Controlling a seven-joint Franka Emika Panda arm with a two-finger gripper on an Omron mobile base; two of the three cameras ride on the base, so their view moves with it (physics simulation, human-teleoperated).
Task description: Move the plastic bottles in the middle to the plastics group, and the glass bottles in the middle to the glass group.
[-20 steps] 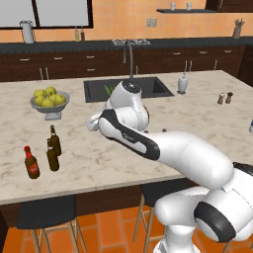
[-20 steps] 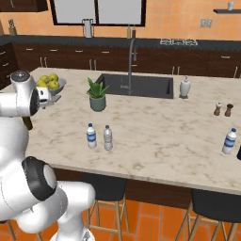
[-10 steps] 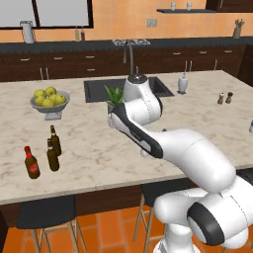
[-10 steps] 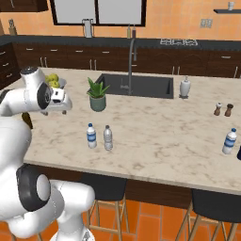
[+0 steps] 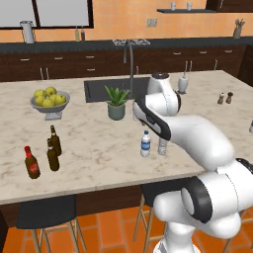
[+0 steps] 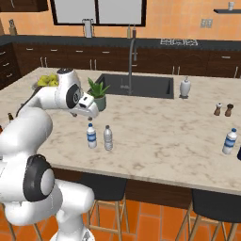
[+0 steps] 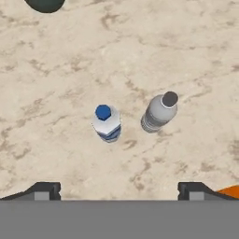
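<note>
Hovering high over the table [image 5: 99,148], the gripper [image 7: 119,189] looks straight down with its fingers spread wide and nothing between them; the hand view shows its two dark tips far apart at the bottom, and the two plastic bottles stand just ahead of them on the marble; the blue-labelled bottle [image 7: 107,123] sits almost on the gripper's centre line, the plain grey bottle [image 7: 160,112] just beside it, off to one side, the two near each other but not touching; both stand upright, long axis vertical, so from above caps, shoulders and part of the bodies show; in the right base view the gripper [image 6: 89,109] hangs above and slightly behind the pair [image 6: 92,136], so the coming move, as I read it, is mostly a drop downward with a small shift forward onto the blue-labelled one; a side-on grasp of the body looks likelier than a pinch on the cap, though that is a guess; the plastics group bottle [image 6: 229,141] waits far across the table to the robot's right; the brown glass bottles [image 5: 53,148] and the red-labelled bottle [image 5: 31,163] stand well off to the left; the blue label carries bands, but no writing is legible at this size.
</note>
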